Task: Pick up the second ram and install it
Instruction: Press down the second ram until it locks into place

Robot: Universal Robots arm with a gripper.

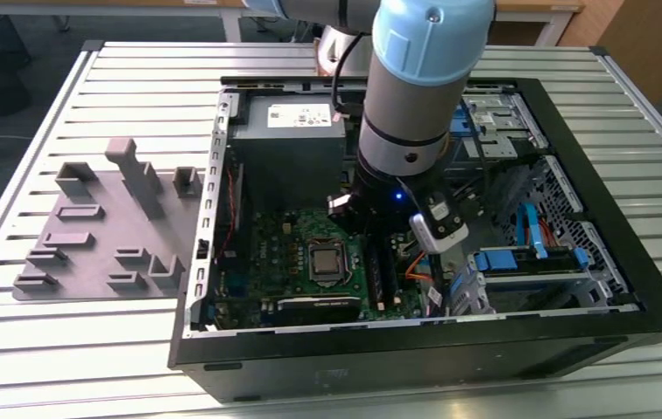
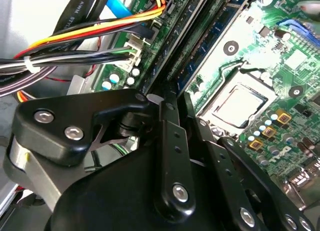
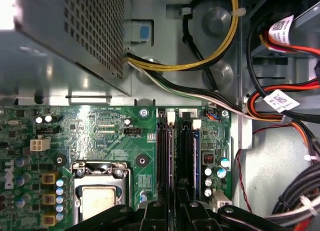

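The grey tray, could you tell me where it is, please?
The grey tray lies on the slatted table at the exterior view's left, beside the open computer case.

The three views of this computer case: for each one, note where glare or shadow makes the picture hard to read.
Exterior view: the arm shadows the motherboard beneath it. Second wrist view: glare whitens the board around the processor socket, while the black claw is dark in the foreground. First wrist view: a blown-out white patch sits beside the perforated power supply.

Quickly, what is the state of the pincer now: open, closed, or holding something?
Pincer: slightly open; it hangs low over the long black memory slots of the large green motherboard.
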